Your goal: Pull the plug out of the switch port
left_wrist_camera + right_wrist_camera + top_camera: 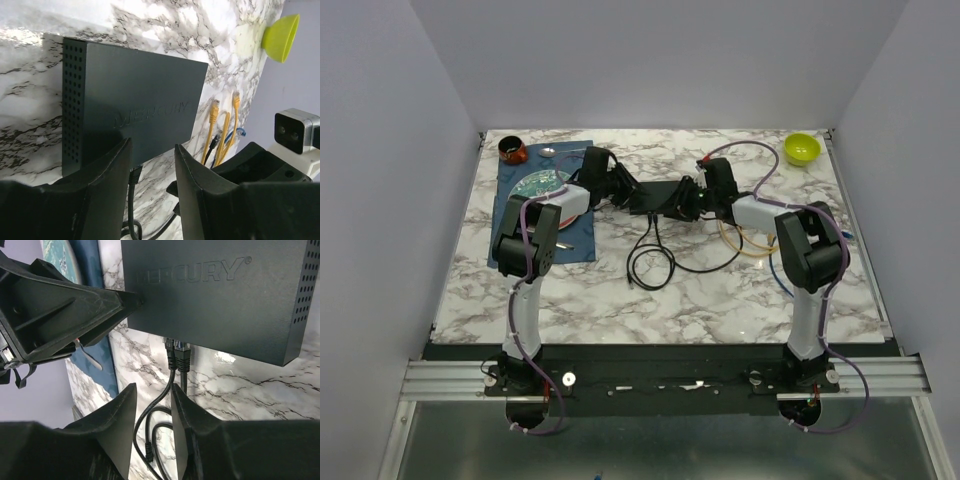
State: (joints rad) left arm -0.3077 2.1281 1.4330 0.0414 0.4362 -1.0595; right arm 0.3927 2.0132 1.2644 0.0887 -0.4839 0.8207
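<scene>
Right wrist: plug (179, 354) inside switch (220, 295) port

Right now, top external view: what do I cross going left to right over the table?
Dark red cup → patterned plate → switch → yellow cable → green bowl. The mat, both sets of fingers and the black cable loop are left out because they overlap these.

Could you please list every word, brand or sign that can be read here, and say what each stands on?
"MERCURY", followed by a small ® mark: raised lettering on the top of the switch, right wrist view.
Left wrist view: the same lettering, right way up and faint.
Top view: nothing legible.
</scene>
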